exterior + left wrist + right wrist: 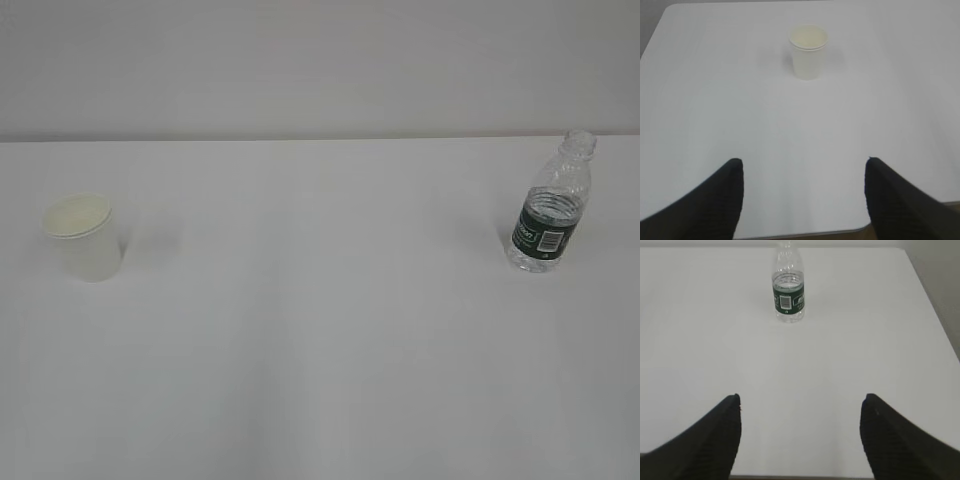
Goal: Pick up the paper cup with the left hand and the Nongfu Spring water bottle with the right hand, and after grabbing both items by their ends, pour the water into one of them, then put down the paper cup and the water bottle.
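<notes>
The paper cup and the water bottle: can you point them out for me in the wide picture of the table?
Paper cup [85, 245], exterior view, on its white side wall below the rim.
Water bottle [545, 232], exterior view, on the dark green label around its middle.

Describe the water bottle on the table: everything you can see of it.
The water bottle is a small, clear, ribbed plastic one with no cap on its neck. A dark green label with a white barcode patch wraps its middle. It stands upright on the white table, at the right in the exterior view, far from the paper cup. Clear liquid seems to fill it to about the label's top edge. Nothing touches it but the table; the right gripper is open, well short of it.
</notes>
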Robot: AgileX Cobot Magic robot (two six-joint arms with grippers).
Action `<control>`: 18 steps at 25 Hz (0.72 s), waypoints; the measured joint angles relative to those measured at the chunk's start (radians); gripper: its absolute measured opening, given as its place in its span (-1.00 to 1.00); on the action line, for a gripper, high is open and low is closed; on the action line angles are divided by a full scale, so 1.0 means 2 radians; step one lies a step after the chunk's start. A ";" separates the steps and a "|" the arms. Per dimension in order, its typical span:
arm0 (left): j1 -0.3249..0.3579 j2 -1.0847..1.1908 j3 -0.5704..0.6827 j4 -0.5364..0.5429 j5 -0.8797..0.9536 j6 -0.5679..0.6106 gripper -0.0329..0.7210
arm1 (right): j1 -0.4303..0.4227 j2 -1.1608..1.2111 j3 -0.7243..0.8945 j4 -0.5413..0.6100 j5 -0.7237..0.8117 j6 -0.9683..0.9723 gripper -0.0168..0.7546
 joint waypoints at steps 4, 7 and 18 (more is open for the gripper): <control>0.000 0.000 -0.009 0.007 -0.003 0.000 0.52 | 0.000 0.000 -0.018 0.000 -0.001 -0.002 0.48; 0.000 0.000 -0.029 0.008 -0.006 0.000 0.52 | 0.000 0.000 -0.025 0.001 -0.001 -0.002 0.48; 0.000 0.002 -0.068 0.018 -0.006 0.012 0.52 | 0.000 0.000 -0.067 0.029 -0.001 -0.003 0.48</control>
